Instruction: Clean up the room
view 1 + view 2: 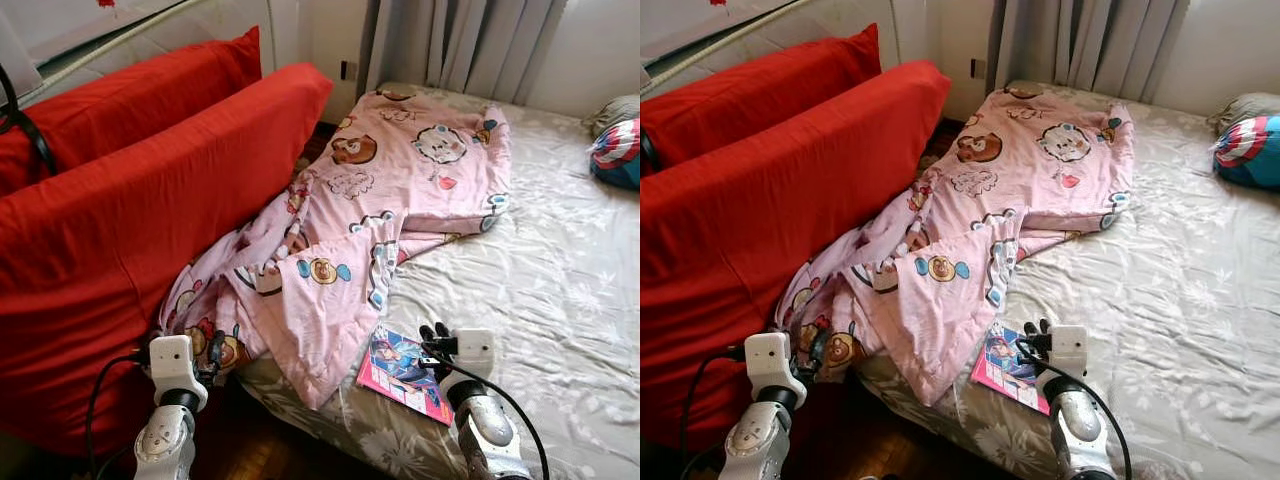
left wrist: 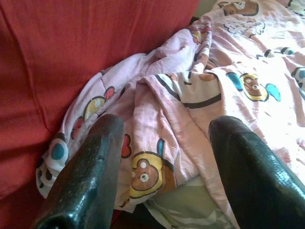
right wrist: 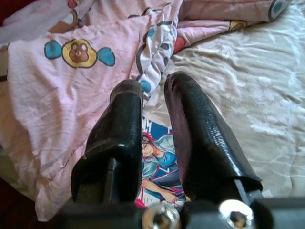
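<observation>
We see our left pincer (image 2: 162,138) spread wide open with nothing in it. The pink blanket (image 1: 370,200) with bears lies just in front of it, hanging off the bed (image 1: 560,280) edge, and the red sofa (image 1: 120,190) is right beside it. Our right pincer (image 3: 152,114) has its fingers close together with a small gap, holding nothing. The comic book (image 1: 405,372) lies right under it on the bed, next to the blanket's edge.
</observation>
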Controlling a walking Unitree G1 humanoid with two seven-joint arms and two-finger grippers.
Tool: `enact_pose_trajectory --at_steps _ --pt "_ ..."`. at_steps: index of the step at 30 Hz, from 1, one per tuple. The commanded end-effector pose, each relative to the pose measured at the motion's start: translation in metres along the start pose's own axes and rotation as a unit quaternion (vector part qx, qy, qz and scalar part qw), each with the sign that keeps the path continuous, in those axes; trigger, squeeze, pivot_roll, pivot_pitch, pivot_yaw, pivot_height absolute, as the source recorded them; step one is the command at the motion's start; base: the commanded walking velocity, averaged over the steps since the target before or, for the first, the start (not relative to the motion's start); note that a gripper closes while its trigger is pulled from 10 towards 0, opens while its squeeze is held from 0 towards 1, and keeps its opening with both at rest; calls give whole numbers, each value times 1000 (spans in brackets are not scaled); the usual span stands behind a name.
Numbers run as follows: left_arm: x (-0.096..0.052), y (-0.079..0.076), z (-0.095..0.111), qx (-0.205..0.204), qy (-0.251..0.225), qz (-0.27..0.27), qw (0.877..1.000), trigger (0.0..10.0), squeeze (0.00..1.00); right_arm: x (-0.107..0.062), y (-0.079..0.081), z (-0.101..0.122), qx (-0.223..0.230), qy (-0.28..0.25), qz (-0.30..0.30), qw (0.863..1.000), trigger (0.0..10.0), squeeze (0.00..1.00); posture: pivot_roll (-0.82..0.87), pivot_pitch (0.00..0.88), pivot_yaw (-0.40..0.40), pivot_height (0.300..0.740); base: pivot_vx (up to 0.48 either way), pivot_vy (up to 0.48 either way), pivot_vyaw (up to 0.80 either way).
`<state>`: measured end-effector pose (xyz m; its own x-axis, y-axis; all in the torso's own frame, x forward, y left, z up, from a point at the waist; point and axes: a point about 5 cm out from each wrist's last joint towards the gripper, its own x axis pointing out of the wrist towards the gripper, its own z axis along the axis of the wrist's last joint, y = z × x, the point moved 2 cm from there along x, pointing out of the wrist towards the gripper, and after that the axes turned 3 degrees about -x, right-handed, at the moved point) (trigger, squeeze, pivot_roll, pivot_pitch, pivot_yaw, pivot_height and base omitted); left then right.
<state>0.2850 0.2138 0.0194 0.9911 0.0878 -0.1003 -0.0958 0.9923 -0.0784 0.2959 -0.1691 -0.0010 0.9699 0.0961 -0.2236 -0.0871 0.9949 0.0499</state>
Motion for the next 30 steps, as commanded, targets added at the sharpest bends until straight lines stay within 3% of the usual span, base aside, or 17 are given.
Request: enact_pose_trajectory --at_steps 1,9,14,18,30 --pt "1 -3 0 -10 6 -12 1000 10000 0 -2 -1 -1 -11 1 7 1000 10000 0 -10 143 -17 705 0 0 0" --pt "7 -10 5 -16 1 -21 1000 10000 0 2 1 10 -2 -29 9 1000 10000 0 -14 146 -6 705 0 0 0" --pt "8 -9 7 -21 -1 -15 1000 10000 0 2 4 4 -7 -5 3 1000 10000 0 -21 159 -7 705 0 0 0" --pt "7 -8 7 -23 -1 -12 1000 10000 0 0 3 7 0 -26 0 1000 10000 0 -23 168 -11 680 0 0 0" --pt "6 -4 7 -23 1 -5 1000 10000 0 3 2 10 2 -28 -6 1000 10000 0 -19 166 -12 680 0 0 0"
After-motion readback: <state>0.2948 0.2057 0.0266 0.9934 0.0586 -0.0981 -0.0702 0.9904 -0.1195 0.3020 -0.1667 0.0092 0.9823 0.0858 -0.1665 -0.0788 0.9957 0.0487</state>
